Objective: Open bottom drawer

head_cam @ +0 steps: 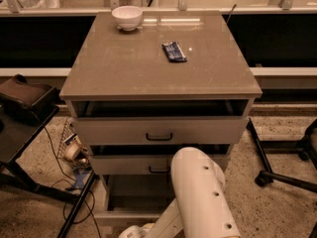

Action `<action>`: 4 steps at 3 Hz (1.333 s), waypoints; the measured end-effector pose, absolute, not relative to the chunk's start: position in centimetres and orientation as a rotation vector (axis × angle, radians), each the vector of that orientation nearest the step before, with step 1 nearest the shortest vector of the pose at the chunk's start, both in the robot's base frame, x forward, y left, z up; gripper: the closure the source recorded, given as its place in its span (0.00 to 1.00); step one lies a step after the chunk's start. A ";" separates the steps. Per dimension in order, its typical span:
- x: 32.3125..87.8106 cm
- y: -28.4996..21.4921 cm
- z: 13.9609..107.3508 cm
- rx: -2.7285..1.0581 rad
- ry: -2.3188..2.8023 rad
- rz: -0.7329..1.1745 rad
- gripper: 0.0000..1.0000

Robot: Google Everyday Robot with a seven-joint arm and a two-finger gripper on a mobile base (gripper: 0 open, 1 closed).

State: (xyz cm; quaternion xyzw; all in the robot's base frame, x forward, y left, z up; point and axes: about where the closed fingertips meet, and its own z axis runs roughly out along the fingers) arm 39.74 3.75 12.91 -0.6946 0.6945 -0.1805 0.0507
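Observation:
The bottom drawer (pixel 130 215) sits lowest in the pale grey-beige cabinet (pixel 158 90). Its slim front stands out toward me, and part of its flat tray (pixel 138 195) shows behind it. Its handle is hidden. My white arm (pixel 200 197) reaches down in front of the cabinet's lower right. My gripper (pixel 132 231) is at the picture's bottom edge, just in front of the bottom drawer's front and mostly cut off. Above are the two taller drawers with black handles, the top one (pixel 159 137) and the middle one (pixel 158 170).
A white bowl (pixel 127 17) and a dark blue packet (pixel 174 51) lie on the cabinet top. A dark stand (pixel 25 98) with cables is at the left. Chair legs (pixel 277 175) are at the right. A long counter (pixel 277 4) runs behind.

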 end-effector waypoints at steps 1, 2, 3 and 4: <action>39.7 3.6 13.0 -2.115 2.114 -0.549 0.83; 39.7 3.5 13.2 -2.115 2.114 -0.549 0.60; 39.7 3.5 13.3 -2.114 2.114 -0.549 0.61; 39.7 3.5 13.5 -2.114 2.114 -0.549 0.84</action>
